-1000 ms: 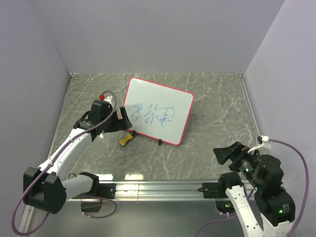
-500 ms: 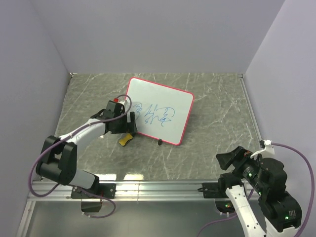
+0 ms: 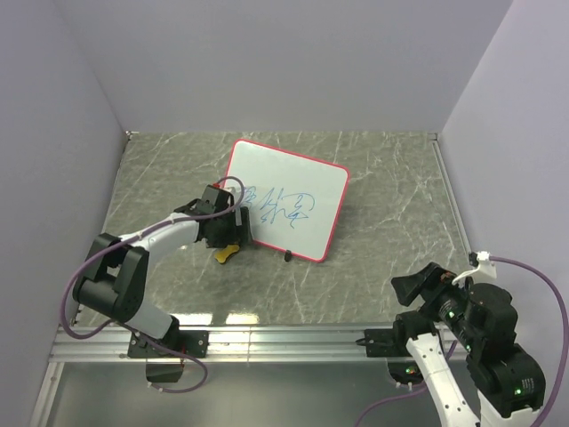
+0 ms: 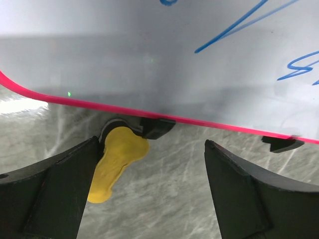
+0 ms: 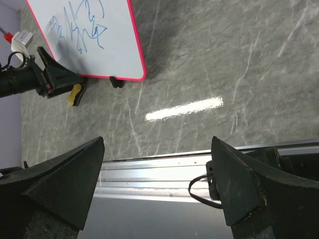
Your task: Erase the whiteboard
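Two arms, one whiteboard [image 3: 284,200], one yellow eraser [image 3: 226,253], that's the whole count. From the top camera, the board sits propped on the grey marble-look table [image 3: 391,205], turned at an angle, pink frame all round, with one patch of blue scribbles [image 3: 277,205] on its face. The left gripper [image 3: 236,224] is right up at the board's lower left edge, and the eraser lies on the table just beside it. The right gripper [image 3: 411,286] hangs well apart from all that, over the near right corner by the metal rail [image 3: 284,338].

Left wrist cam: jaws spread wide, nothing clamped. The eraser lies by the finger [image 4: 55,194] on the left of the view; can't tell if they touch. Its far end lies just short of the board's bottom frame next to one black foot [image 4: 157,127], so frame and foot crowd it. A second foot [image 4: 281,144] shows further right.

Right wrist cam: fingers wide apart too, holding nothing. Board, eraser and the other arm sit far off in the upper left, with table and a streak of glare between.
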`<control>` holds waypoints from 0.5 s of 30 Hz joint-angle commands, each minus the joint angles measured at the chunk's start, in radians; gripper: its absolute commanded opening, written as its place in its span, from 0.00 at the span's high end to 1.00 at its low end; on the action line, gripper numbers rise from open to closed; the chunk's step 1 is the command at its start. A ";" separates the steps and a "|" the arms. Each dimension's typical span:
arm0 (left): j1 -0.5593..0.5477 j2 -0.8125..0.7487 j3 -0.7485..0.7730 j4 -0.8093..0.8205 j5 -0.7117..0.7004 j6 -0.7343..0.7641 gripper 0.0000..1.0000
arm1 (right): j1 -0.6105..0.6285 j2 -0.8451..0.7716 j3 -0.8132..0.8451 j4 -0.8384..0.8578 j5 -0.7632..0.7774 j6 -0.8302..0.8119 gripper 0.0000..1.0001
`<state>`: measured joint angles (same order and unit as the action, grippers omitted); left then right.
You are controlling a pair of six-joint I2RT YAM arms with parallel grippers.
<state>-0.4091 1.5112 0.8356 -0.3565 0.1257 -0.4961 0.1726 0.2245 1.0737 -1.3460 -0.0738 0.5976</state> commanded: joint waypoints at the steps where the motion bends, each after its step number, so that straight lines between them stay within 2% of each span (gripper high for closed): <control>1: -0.025 -0.034 0.006 -0.018 -0.015 -0.088 0.08 | 0.005 0.033 0.006 0.045 0.020 -0.035 0.06; 6: -0.062 -0.054 -0.016 -0.064 -0.078 -0.131 0.08 | 0.005 0.038 -0.020 0.071 0.005 -0.067 0.06; 13: -0.097 -0.046 -0.033 -0.125 -0.123 -0.165 0.13 | 0.005 0.050 -0.041 0.107 -0.035 -0.098 0.06; 15: -0.102 -0.042 -0.029 -0.143 -0.175 -0.165 0.12 | 0.007 0.050 -0.050 0.119 -0.041 -0.099 0.06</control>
<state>-0.4969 1.4891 0.8062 -0.4484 0.0196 -0.6338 0.1726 0.2543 1.0344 -1.2892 -0.0940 0.5259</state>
